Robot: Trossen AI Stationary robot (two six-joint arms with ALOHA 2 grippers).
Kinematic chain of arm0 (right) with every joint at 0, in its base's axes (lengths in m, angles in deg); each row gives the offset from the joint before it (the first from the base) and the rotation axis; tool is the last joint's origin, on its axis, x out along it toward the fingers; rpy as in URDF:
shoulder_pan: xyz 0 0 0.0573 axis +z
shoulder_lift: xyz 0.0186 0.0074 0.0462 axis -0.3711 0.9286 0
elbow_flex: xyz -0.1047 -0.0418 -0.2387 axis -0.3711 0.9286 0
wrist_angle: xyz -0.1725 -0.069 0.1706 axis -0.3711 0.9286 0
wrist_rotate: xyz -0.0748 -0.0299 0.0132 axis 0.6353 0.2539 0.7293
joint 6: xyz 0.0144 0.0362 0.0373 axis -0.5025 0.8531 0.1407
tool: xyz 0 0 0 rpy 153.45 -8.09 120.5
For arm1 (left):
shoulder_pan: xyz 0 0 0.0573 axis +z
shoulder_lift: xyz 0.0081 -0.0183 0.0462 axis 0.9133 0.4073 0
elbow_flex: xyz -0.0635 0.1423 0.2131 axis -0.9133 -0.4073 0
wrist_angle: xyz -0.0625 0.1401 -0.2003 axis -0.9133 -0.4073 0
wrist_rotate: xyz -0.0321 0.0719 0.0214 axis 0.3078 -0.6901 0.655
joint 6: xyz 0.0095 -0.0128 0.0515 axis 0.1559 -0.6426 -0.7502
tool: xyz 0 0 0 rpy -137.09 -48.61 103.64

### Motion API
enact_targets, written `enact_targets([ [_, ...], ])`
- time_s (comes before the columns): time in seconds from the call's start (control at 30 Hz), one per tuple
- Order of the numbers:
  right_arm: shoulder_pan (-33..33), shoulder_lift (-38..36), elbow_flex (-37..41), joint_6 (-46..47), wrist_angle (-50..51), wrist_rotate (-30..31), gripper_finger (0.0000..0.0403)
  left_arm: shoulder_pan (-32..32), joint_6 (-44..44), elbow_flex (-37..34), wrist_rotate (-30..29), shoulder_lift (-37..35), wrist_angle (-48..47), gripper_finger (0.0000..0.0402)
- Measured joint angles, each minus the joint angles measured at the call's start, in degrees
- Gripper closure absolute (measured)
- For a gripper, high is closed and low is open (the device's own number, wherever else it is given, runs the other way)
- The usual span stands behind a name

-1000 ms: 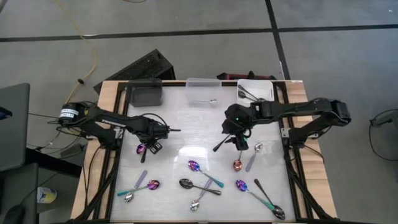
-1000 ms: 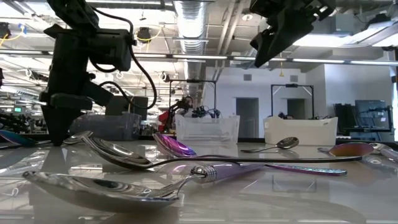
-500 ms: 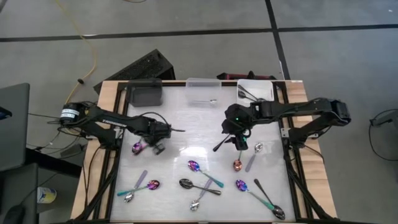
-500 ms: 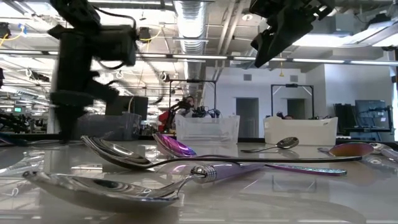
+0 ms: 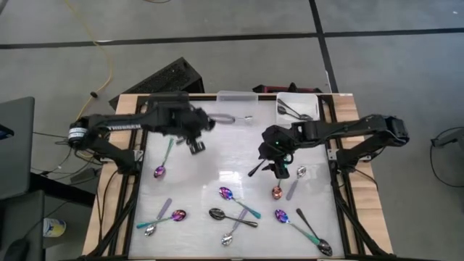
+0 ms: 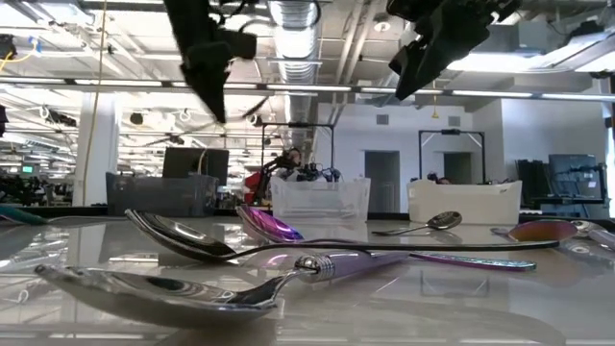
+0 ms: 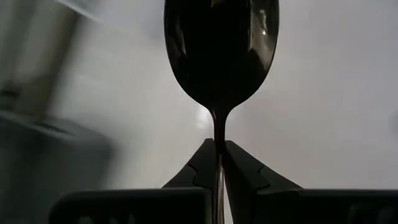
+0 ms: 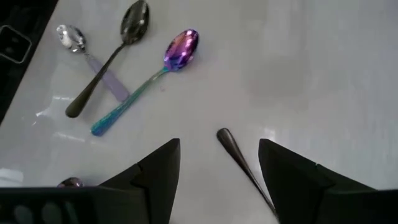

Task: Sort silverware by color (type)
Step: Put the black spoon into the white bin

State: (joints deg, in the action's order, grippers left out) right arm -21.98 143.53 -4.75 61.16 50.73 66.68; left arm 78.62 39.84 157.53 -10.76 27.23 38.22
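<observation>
Dark spoon (image 7: 221, 56) pinched between left tool (image 7: 219, 163) fingers, bowl forward

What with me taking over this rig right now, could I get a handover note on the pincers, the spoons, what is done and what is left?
Left pincer: shut on a dark spoon, held above the table, just short of the dark grey bin and the clear bin.
Right pincer: open, hovering over a second dark spoon mid-table.
Done: a silver spoon in the clear bin; dark spoons in the white bin.
Left: bin the held spoon, then sort the iridescent, silver and dark spoons loose on the table.
</observation>
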Motion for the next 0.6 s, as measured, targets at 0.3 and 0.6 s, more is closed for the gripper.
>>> enact_targets([
  [0.3,2.11,0.0,0.0,-1.53,-0.87,2.74,0.0163,21.48,-21.9,3.41,-3.23,-0.15,-4.38,0.0401],
  [0.6,2.11,0.02,0.0,-2.9,-0.68,2.72,0.0163,38.63,-26.62,1.74,8.55,4.51,-2.85,0.0401],
])
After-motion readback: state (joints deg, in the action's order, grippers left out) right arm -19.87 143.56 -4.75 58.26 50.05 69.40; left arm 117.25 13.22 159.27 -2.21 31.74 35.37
